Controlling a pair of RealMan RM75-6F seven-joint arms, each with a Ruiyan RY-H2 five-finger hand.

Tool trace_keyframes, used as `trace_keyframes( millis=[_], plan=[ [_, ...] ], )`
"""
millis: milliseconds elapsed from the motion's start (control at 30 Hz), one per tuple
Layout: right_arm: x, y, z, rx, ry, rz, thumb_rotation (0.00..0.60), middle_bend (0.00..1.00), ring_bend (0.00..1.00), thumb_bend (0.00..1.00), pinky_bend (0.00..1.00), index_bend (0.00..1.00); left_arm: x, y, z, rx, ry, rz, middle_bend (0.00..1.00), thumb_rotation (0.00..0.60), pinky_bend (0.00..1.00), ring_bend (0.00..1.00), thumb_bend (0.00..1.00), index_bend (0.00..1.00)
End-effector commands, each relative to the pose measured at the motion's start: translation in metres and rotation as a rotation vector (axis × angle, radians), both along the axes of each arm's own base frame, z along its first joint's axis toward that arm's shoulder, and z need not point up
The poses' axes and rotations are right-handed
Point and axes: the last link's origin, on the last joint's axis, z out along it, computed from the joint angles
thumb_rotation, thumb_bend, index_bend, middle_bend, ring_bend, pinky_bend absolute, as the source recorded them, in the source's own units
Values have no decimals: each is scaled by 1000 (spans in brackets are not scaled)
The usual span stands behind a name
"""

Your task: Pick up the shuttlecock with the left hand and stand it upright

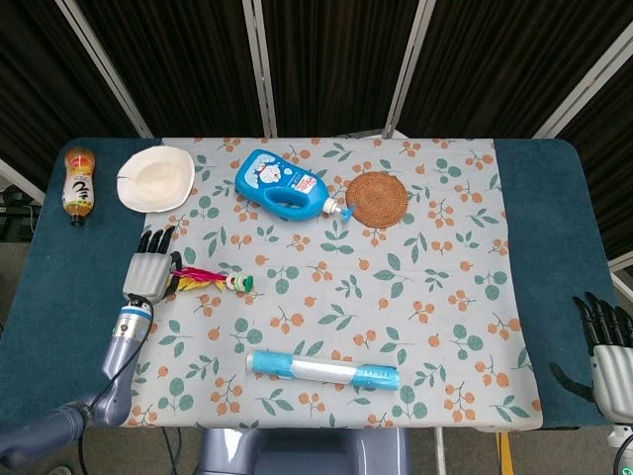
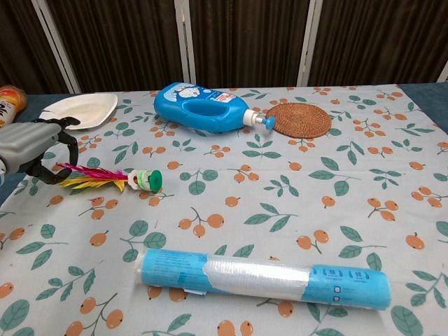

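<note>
Shuttlecock [image 2: 112,178] lying flat on the table [image 2: 294,210], green base pointing right, feathers just under the left hand [image 2: 31,150]; fingers apart, clutching nothing. Right hand [image 1: 605,351] off the table's right edge, fingers spread, empty.

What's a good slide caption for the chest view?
Left hand open over the feathers of the shuttlecock, which lies flat on the floral cloth.
</note>
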Motion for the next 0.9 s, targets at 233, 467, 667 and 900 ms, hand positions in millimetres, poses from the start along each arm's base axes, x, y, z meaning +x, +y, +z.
trace_keyframes(
  millis=[233, 467, 667, 900],
  plan=[
    [0, 0, 0, 0, 2, -1, 600, 0, 0, 112, 0, 8, -1, 1, 0, 5, 4, 7, 0, 600, 0, 0, 458, 528],
    [0, 0, 0, 0, 4, -5, 600, 0, 0, 117, 0, 8, -4, 1, 0, 9, 1, 20, 0, 600, 0, 0, 466, 585],
    [0, 0, 0, 0, 5, -6, 600, 0, 0, 117, 0, 8, -5, 1, 2, 13, -3, 19, 0, 600, 0, 0, 470, 604],
    [0, -1, 0, 1, 3, -8, 600, 0, 0, 118, 0, 8, 6, 2, 16, 31, -18, -32, 0, 600, 0, 0, 493, 607]
  ],
)
